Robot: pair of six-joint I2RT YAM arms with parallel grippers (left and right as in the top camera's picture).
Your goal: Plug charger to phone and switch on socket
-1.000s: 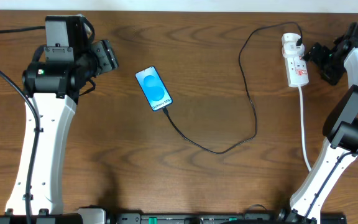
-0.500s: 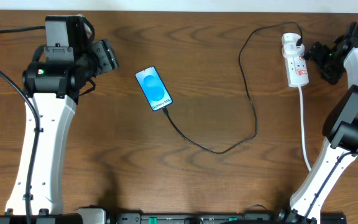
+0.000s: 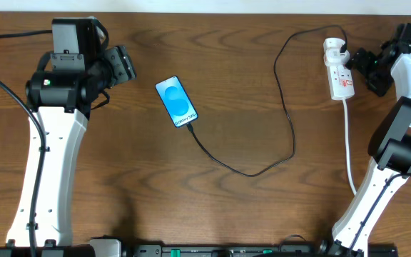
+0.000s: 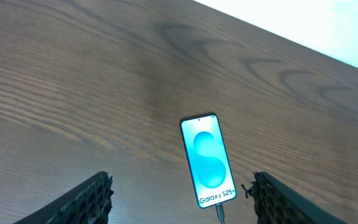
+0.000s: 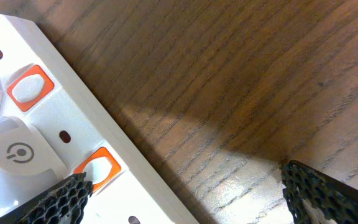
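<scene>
Phone point(image 3: 176, 102): lies flat on the desk point(image 3: 227, 207), left of centre, screen up and lit blue. It is slightly tilted, with the end bearing the black "Galaxy" lettering toward the near edge.

Charger point(image 3: 291, 121): thin black cable. Its small tip meets the phone's lettered end. From there the cable runs along the desk in a shallow loop toward the right, then climbs to the far right corner. Its plug point(image 3: 342, 48) sits in the far end of the socket.

Socket point(image 3: 337, 70): white strip at the far right of the desk, lying lengthwise front to back. Its white cord point(image 3: 349, 143) trails toward the near edge. The right wrist view shows two orange-red switches point(image 5: 30, 87) on its face; their position cannot be told.

Left end effector point(image 3: 123, 64): hangs above the desk to the left of the phone and apart from it. Its fingers point(image 4: 92, 199) are spread wide and hold nothing.

Right end effector point(image 3: 362, 68): just beside the socket's right edge. Its fingers point(image 5: 328, 193) are spread fully, with bare desk between them and nothing gripped. One finger overlaps the socket's edge in the wrist view; contact cannot be told.
</scene>
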